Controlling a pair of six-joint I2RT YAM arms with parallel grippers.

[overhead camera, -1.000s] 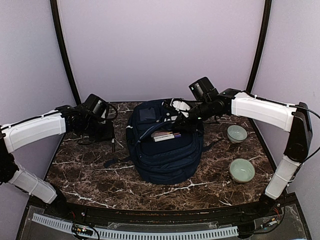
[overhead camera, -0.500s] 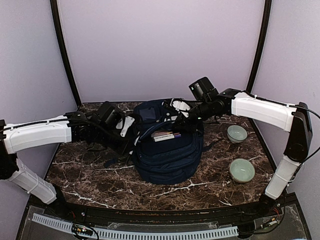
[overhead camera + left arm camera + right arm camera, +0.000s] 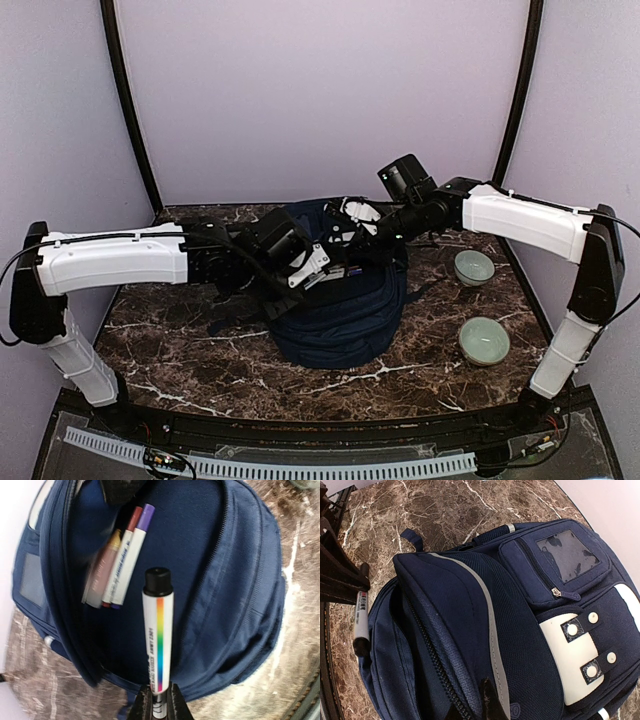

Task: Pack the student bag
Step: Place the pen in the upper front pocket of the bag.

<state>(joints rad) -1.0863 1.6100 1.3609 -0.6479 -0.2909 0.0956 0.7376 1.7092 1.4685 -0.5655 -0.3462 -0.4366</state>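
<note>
Left hand [image 3: 159, 702] has swung over the student bag [image 3: 235, 580] gripping a marker [image 3: 159, 630]; right hand [image 3: 479, 707] pinches its flap [image 3: 470, 630]

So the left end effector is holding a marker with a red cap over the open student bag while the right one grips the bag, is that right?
Not quite: the cap is black, not red, as the left wrist view shows. The left end effector does hold the marker over the open student bag, and the right end effector grips the bag.
</note>
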